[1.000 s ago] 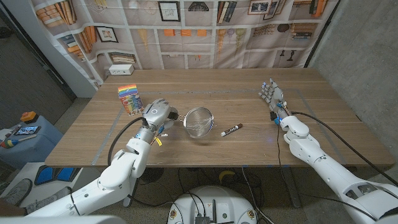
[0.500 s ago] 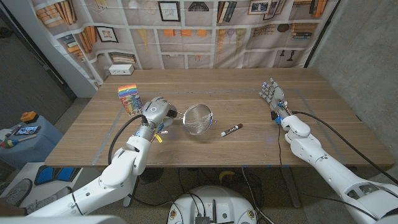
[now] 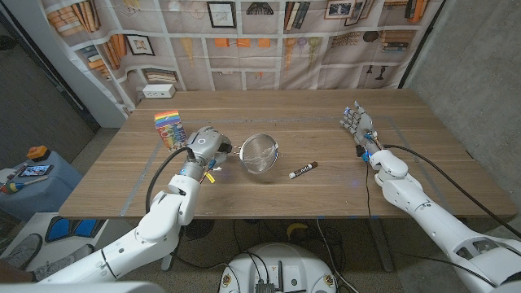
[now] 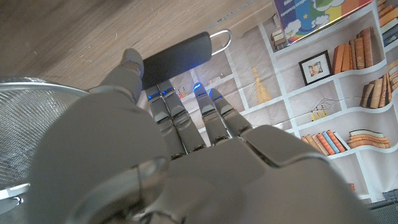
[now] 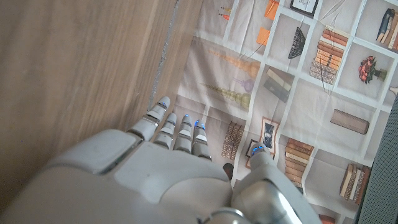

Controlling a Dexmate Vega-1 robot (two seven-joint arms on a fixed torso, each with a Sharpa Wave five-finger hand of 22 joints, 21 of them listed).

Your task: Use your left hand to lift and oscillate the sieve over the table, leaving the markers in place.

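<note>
My left hand [image 3: 205, 146] grips the black handle [image 4: 177, 50] of the round wire-mesh sieve [image 3: 260, 153], holding it just above the table's middle with its shadow on the wood beneath. In the left wrist view my left hand [image 4: 186, 155] wraps the handle, and the sieve's mesh [image 4: 31, 124] shows beside it. A black marker with a white label [image 3: 303, 169] lies on the table just right of the sieve. A rainbow-coloured marker pack [image 3: 169, 129] stands to the left of my left hand. My right hand [image 3: 356, 124] hovers above the table's right side, fingers apart and holding nothing.
A white box [image 3: 159, 89] sits at the table's back left corner. Bare wood [image 3: 269, 110] stretches behind the sieve and along the front edge. The right wrist view has my right hand [image 5: 155, 174] over the tabletop [image 5: 74, 74], with a bookshelf-print backdrop beyond.
The sieve has shifted a little in my left hand's grip, and the left forearm has swung slightly. The marker, the pack and my right hand have stayed put.
</note>
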